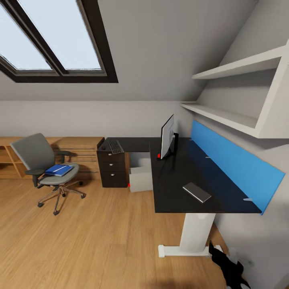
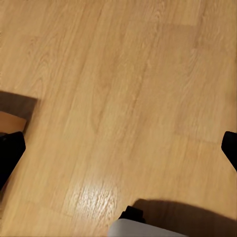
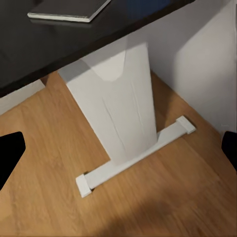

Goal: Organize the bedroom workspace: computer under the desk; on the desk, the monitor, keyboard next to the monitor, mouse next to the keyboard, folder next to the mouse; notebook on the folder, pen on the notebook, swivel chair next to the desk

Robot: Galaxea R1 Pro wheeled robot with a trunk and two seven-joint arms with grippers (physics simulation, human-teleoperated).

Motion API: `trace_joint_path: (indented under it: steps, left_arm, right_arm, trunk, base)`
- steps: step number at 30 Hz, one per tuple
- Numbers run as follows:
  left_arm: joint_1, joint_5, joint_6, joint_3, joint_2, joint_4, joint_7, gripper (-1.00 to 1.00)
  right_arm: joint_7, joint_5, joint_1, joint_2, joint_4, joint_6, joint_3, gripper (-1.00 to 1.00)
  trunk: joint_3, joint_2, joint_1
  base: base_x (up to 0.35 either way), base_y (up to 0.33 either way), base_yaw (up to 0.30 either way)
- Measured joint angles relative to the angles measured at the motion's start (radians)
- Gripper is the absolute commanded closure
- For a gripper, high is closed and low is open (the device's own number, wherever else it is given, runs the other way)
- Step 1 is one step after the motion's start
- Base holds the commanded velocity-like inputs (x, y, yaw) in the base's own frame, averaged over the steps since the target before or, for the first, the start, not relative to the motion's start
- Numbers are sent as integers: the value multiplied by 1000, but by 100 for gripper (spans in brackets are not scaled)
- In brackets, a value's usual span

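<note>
The black-topped desk [image 1: 176, 188] stands against the right wall. On it are the monitor [image 1: 167, 137], seen edge-on, and the dark notebook [image 1: 196, 192] [image 3: 69, 10] nearer me. The keyboard [image 1: 115, 147] and a small dark mouse [image 1: 103, 147] lie on the far wing above the drawers. The grey computer [image 1: 140, 176] sits under the desk. At left is the swivel chair [image 1: 34, 154], with the blue folder [image 1: 56, 170] and a thin white pen [image 1: 61, 170] on its seat. My left gripper [image 2: 118, 153] is open over bare floor. My right gripper [image 3: 118, 153] is open, facing the desk's white leg [image 3: 118, 113].
A blue wall panel [image 1: 233, 164] runs behind the desk under white shelves [image 1: 233, 116]. A low wooden dresser [image 1: 80, 150] lines the far wall behind the chair. The dark drawer unit [image 1: 112, 166] stands beside the computer. Open wood floor [image 1: 100, 241] lies between me and the chair.
</note>
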Motion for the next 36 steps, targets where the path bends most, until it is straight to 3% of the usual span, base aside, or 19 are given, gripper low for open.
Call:
trace_joint_path:
  steps: [2,6,7,9,10,11,13,14,15,17,22,36]
  left_arm:
    - [0,1,0,0,0,0,0,-100]
    - [0,2,0,1,0,0,0,-100]
    - [0,2,-2,1,0,-1,0,-100]
    - [0,1,-6,1,0,-1,0,-100]
    - [0,-1,-15,1,0,-1,0,-100]
    - [0,-1,-54,2,2,9,0,-100]
    - [0,-2,-72,3,4,28,0,-100]
    - [0,-2,-76,3,4,33,0,-100]
    - [0,-3,-81,3,4,40,0,-100]
    - [0,-3,-86,3,4,47,0,-100]
    - [0,-4,-91,3,4,54,0,-100]
    - [0,-4,-94,2,5,56,0,-100]
  right_arm:
    - [-49,31,13,0,-101,99,-3,-100]
    - [-103,74,16,-13,-199,236,-11,-100]
    - [-124,91,-45,-25,-200,298,-15,-100]
    - [-128,94,-96,-28,-165,311,-16,-100]
    - [-129,96,-146,-29,-107,316,-16,-100]
    - [-118,98,-282,-32,104,308,-14,-100]
    - [-92,103,-389,-32,283,267,-10,-100]
    - [-79,108,-414,-32,334,245,-8,-100]
    - [-51,140,-450,-32,416,190,7,-100]
    - [-22,204,-482,-31,492,126,35,-100]
    - [2,282,-509,-28,555,66,64,-100]
    - [19,297,-515,-28,569,50,69,-100]
  trunk:
    - [6,14,-8]
    - [16,35,-19]
    - [16,36,-19]
    - [16,36,-19]
    - [16,36,-19]
    - [16,36,-19]
    - [16,36,-19]
    - [16,35,-19]
    - [16,36,-20]
    - [16,35,-20]
    - [16,35,-20]
    - [16,35,-20]
  base:
    - [0,0,0]
    - [0,0,0]
    - [0,0,0]
    - [0,0,0]
    - [12,-9,0]
    - [37,-29,0]
    - [123,-96,0]
    - [183,-137,0]
    - [199,-148,0]
    - [228,-166,0]
    - [251,-174,0]
    - [277,-143,0]
